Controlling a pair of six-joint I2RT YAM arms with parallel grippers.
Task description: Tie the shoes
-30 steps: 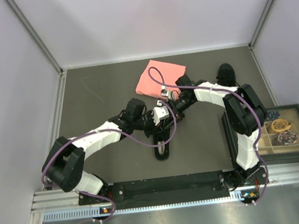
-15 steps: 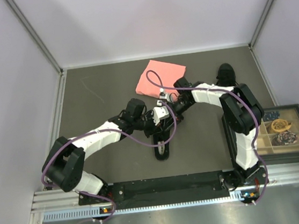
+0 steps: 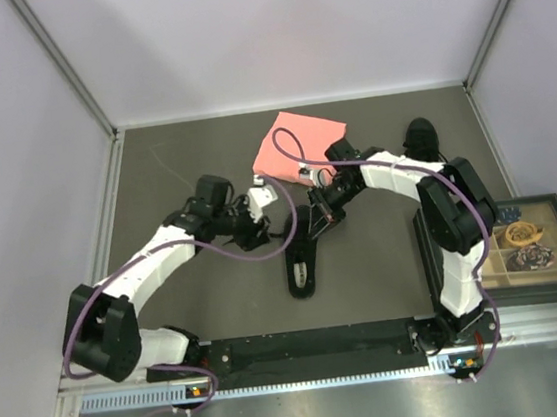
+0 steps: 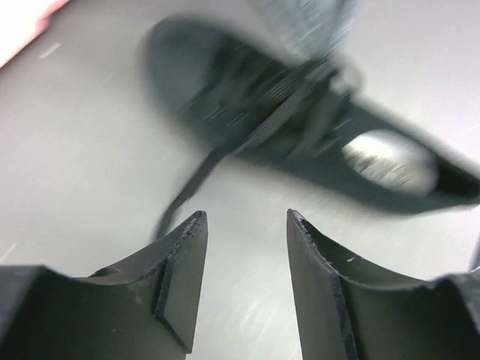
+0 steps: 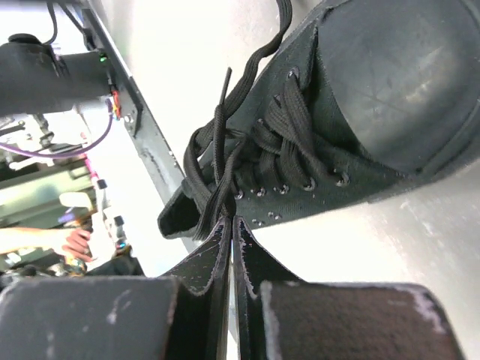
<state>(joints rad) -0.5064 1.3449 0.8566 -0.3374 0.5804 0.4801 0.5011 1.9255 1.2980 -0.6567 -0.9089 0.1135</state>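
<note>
1. The left tool point(image 4: 245, 223) is hovering low over the table point(image 3: 179, 170), jaws standing partly apart with nothing between them.
2. It is pointing at the near shoe point(image 3: 301, 266). That shoe is looking blurred in the left wrist view, with a pale insole showing through its opening.
3. A loose lace end is trailing from the shoe across the table toward the left tool, not touching the fingers point(image 4: 180, 285).
4. The right tool point(image 5: 229, 225) is pinching fully closed on a lace point(image 5: 218, 142), right beside the shoe's eyelets.
5. The pinched lace is running up from the fingertips into the crossed lacing, and a second strand is looping off past the toe cap.
6. The near shoe is lying mid-table between the two arms, toe toward the back in the top view, and the two tools are sitting on either side of its far end.
7. The second shoe point(image 3: 419, 137) is sitting well apart at the back right, just behind the right arm.
8. A pink cloth point(image 3: 303, 137) is lying folded at the back centre, near the right tool.
9. A compartment box point(image 3: 544, 289) is sitting at the right edge of the table.
</note>
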